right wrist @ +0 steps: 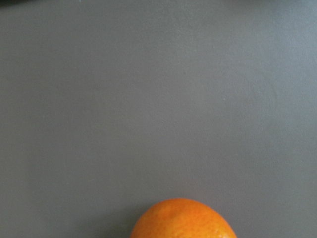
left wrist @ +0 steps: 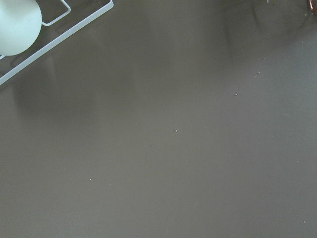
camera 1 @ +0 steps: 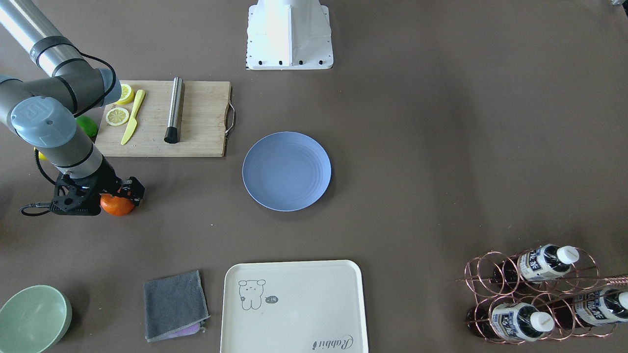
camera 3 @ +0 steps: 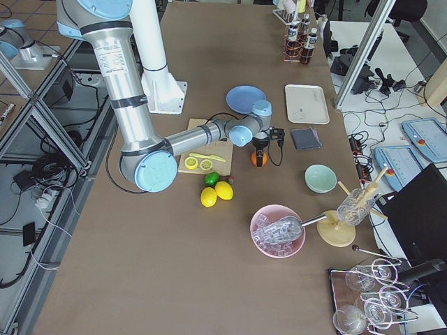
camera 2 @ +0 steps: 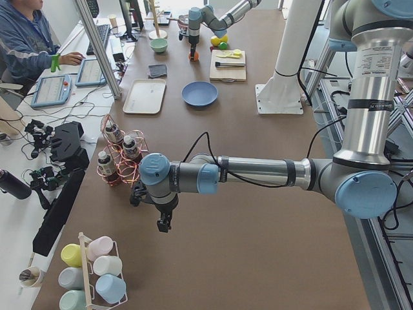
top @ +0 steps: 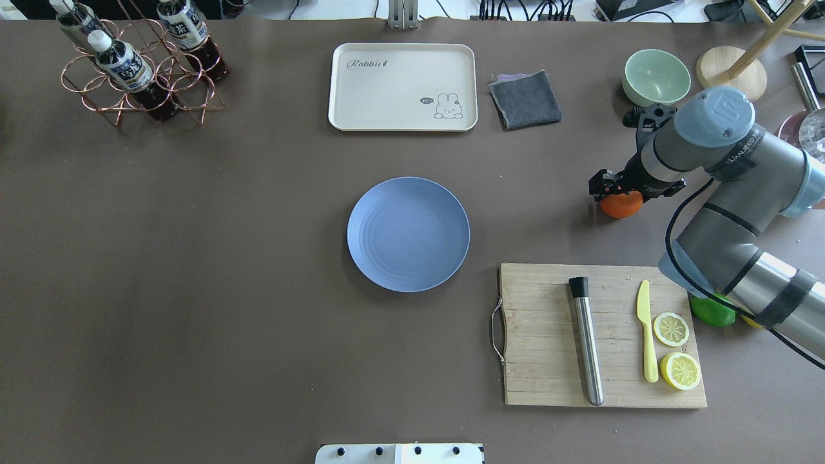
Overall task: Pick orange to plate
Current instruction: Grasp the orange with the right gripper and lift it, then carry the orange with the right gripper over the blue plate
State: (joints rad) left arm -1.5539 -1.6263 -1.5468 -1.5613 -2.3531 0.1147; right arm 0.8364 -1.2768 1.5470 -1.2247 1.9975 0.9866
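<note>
Bright-orange, the orange (camera 1: 117,206) sits under our right pincer (camera 1: 120,194), closure unclear to us; next likely grip, then lift to the plate (camera 1: 286,171).

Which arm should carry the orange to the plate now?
Right. The right end effector is at the orange; the left end effector hangs over bare table beyond the bottle rack, farther from the plate.

The brown desk (top: 193,290) carries a blue plate (top: 408,234) at its centre, a cutting board (top: 548,335) and orange (top: 620,206) nearer its right end, and a tray (top: 403,87), cloth (top: 525,98) and bowl (top: 656,76) along the operators' edge.
</note>
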